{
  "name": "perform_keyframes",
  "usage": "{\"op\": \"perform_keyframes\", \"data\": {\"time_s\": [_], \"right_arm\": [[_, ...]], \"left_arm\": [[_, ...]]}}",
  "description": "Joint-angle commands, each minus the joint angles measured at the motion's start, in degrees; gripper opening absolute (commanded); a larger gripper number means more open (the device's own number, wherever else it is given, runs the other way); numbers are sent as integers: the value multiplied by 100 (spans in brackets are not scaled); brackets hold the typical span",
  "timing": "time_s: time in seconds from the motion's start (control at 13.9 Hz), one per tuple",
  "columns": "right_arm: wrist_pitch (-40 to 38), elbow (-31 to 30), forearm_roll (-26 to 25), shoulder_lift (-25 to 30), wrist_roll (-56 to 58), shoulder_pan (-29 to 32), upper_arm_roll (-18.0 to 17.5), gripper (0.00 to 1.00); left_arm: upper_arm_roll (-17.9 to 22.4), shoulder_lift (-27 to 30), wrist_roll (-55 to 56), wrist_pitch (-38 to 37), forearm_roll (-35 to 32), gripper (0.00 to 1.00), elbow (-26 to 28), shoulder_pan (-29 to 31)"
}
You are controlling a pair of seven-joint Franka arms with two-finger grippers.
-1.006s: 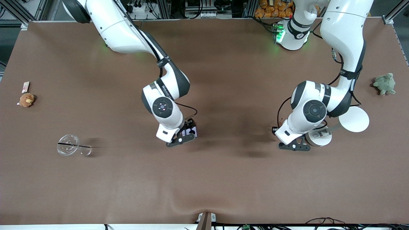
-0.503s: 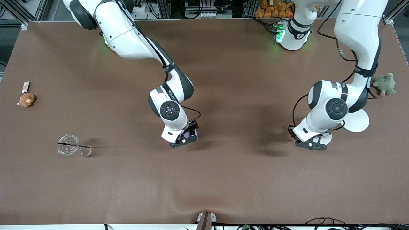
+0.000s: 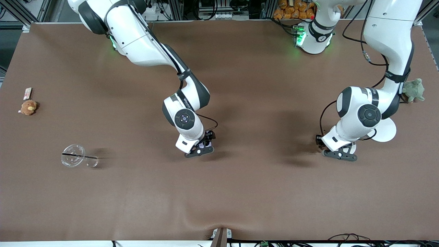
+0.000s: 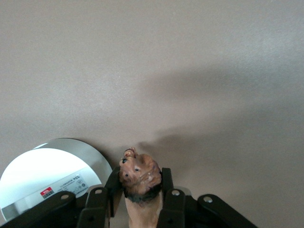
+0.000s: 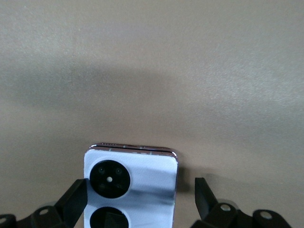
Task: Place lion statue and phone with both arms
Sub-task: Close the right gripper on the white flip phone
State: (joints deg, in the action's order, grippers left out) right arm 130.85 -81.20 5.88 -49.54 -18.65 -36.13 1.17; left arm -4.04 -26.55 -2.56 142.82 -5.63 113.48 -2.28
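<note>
The left gripper (image 4: 140, 209) has its jaws closed tight on the lion statue (image 4: 139, 178). It hangs head down over the counter (image 3: 240, 192), at the left arm's end, just beside a white round disc (image 4: 50, 173). The right gripper (image 3: 202, 148) is over the counter's middle. In the right wrist view its jaws stand wide, and the phone (image 5: 130, 187) sits between them, touching one side w/ a clear gap at the other. It is loose, not pinched.

Risks, as I judge them:
- The phone is smooth and glossy. If the grip, once closed, is only on one side, it could slip or tip when it goes down and land on its edge.
- The statue is thin and held only near the head. It may swing or fall over at release, esp. if it is let go while not yet low enough.
- The disc is very near the statue, so it may end up partly on the disc's rim instead of flat on the counter.

Other things: a second white disc (image 3: 386, 130) beside the left arm, a green plush turtle (image 3: 413, 90) at the same end, a brown plush toy (image 3: 28, 107) and a clear stemmed glass (image 3: 73, 155) toward the right arm's end. Those last two are well apart from both grippers and block nothing. Only the discs crowd the left side.
</note>
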Motion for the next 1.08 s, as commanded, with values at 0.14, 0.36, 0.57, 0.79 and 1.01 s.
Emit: {"op": "perform_keyframes", "data": {"time_s": [0.14, 0.36, 0.57, 0.79, 1.01], "right_arm": [[247, 139, 159, -187, -112, -140, 32, 100], [257, 139, 159, -187, -419, -219, 32, 100], [274, 122, 115, -187, -411, -255, 32, 100], [345, 86, 62, -187, -315, -184, 41, 57], [345, 25, 53, -170, -306, -175, 41, 19]], "left_arm": [[-62, -8, -70, 378, -123, 0, 201, 166], [-62, -96, -70, 527, -123, 0, 192, 166], [-62, -149, -61, 598, -70, 0, 183, 166], [-79, -184, -43, 607, -44, 100, 157, 158], [-88, -114, -17, 598, -44, 100, 157, 158]]}}
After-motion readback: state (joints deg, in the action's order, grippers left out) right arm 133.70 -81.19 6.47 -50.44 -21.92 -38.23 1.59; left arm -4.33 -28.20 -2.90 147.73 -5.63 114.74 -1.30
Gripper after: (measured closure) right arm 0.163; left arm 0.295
